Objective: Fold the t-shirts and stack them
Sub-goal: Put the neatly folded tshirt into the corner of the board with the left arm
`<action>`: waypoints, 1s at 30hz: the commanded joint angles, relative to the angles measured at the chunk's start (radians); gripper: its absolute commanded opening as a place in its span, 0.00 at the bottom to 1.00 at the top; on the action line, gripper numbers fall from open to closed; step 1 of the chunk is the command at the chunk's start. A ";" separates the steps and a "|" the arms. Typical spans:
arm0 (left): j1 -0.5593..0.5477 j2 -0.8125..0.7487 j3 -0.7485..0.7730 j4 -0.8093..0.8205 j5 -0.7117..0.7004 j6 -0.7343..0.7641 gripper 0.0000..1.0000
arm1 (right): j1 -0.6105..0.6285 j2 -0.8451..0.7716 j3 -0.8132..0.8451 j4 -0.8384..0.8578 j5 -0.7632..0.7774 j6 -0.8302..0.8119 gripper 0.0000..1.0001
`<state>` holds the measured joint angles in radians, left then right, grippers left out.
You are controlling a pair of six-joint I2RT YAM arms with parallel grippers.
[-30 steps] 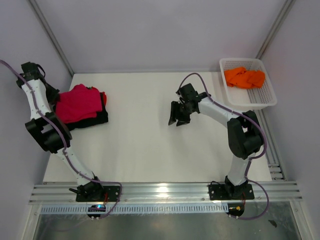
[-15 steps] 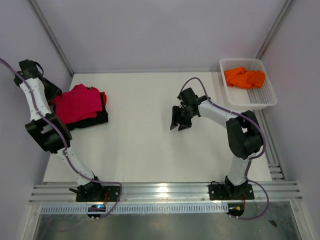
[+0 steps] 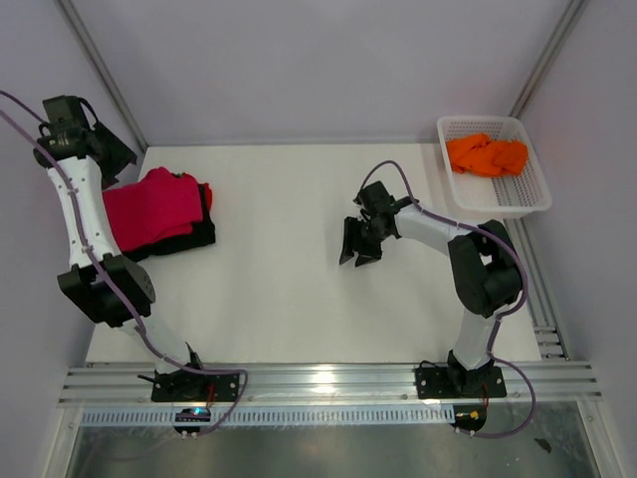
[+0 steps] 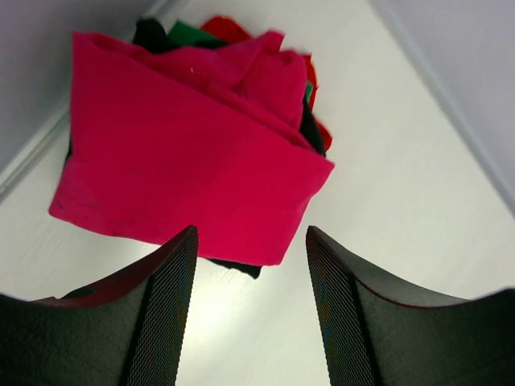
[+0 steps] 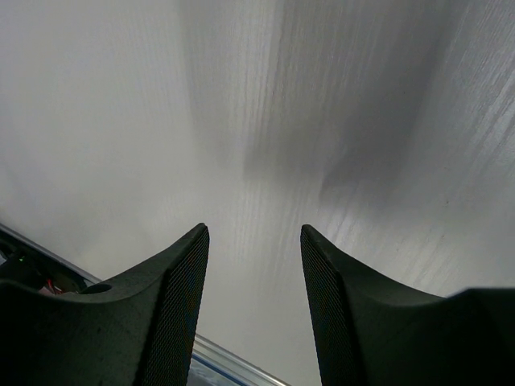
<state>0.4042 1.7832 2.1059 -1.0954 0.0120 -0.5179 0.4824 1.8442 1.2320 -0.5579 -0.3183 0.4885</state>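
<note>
The folded crimson-red cloth t-shirt (image 3: pixel 149 204) lay on top of a pile at the far left of the white table (image 3: pixel 279 289), with a black cloth t-shirt (image 3: pixel 194 237) showing under its near edge. In the left wrist view, bits of red (image 4: pixel 225 28) and green cloth (image 4: pixel 185 34) peeked out at the pile's far side. The left gripper (image 3: pixel 105 149) hung above the pile's far left corner, its fingers (image 4: pixel 173 305) spread apart with nothing between them and clear of the crimson shirt. The right gripper (image 3: pixel 358 244) hovered over bare table right of centre, its fingers (image 5: pixel 181 297) likewise parted and empty. An orange t-shirt (image 3: pixel 486 154) lay crumpled in the white plastic mesh basket (image 3: pixel 518 194) at the far right.
</note>
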 commanded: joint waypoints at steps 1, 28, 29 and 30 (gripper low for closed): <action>-0.024 0.091 -0.122 0.043 -0.004 0.009 0.58 | -0.001 -0.039 -0.019 0.035 -0.005 0.009 0.54; -0.025 0.256 -0.291 0.144 -0.087 -0.087 0.53 | -0.001 -0.082 -0.046 0.001 0.055 -0.022 0.54; -0.025 0.237 -0.278 0.147 -0.055 -0.088 0.53 | -0.002 -0.077 -0.045 0.006 0.051 -0.018 0.54; -0.025 0.195 -0.273 0.152 -0.043 -0.090 0.53 | -0.001 -0.076 -0.045 0.009 0.048 -0.015 0.54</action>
<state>0.3752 2.0811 1.8248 -0.9764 -0.0765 -0.5991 0.4824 1.7805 1.1667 -0.5617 -0.2722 0.4736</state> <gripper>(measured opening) 0.530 0.538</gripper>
